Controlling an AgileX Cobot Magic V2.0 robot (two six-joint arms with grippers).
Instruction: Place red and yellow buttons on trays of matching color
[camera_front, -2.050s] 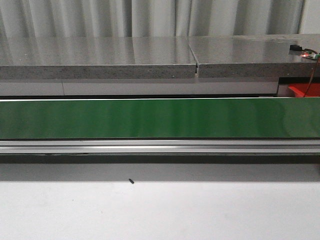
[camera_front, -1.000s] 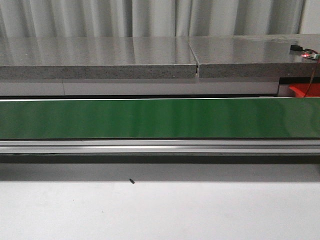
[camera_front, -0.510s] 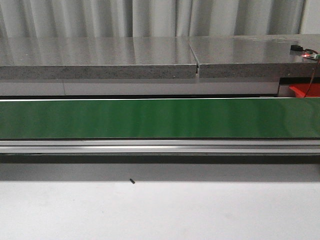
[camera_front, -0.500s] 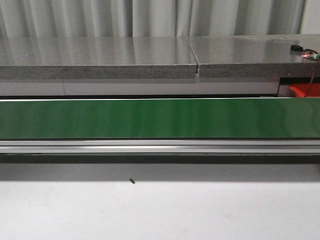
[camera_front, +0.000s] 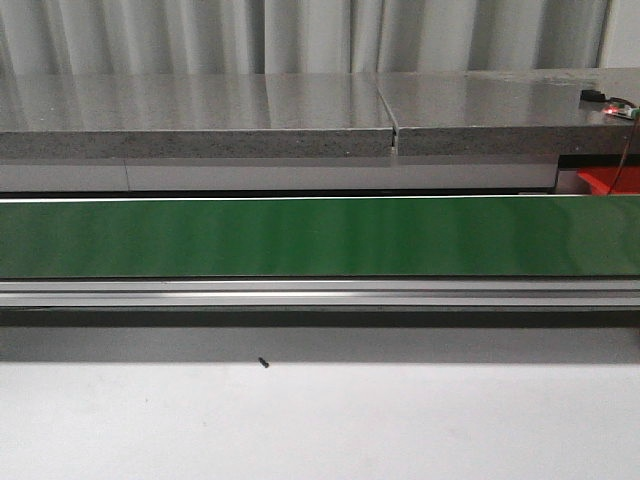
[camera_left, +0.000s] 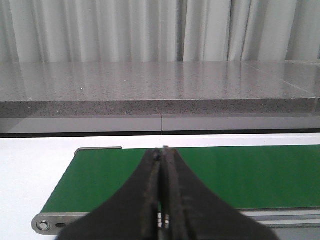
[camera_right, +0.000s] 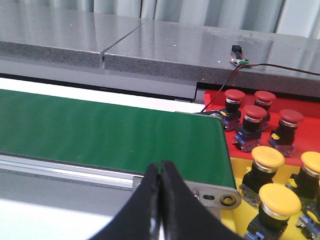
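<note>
In the right wrist view, several red buttons stand on a red tray past the end of the green conveyor belt, and several yellow buttons stand on a yellow tray beside it. My right gripper is shut and empty, near the belt's front rail. In the left wrist view my left gripper is shut and empty over the other end of the belt. In the front view the belt carries nothing, and only a corner of the red tray shows.
A grey stone counter runs behind the belt, with a small circuit board and wires on its right end. A white table lies in front, bearing one small dark speck. An aluminium rail edges the belt.
</note>
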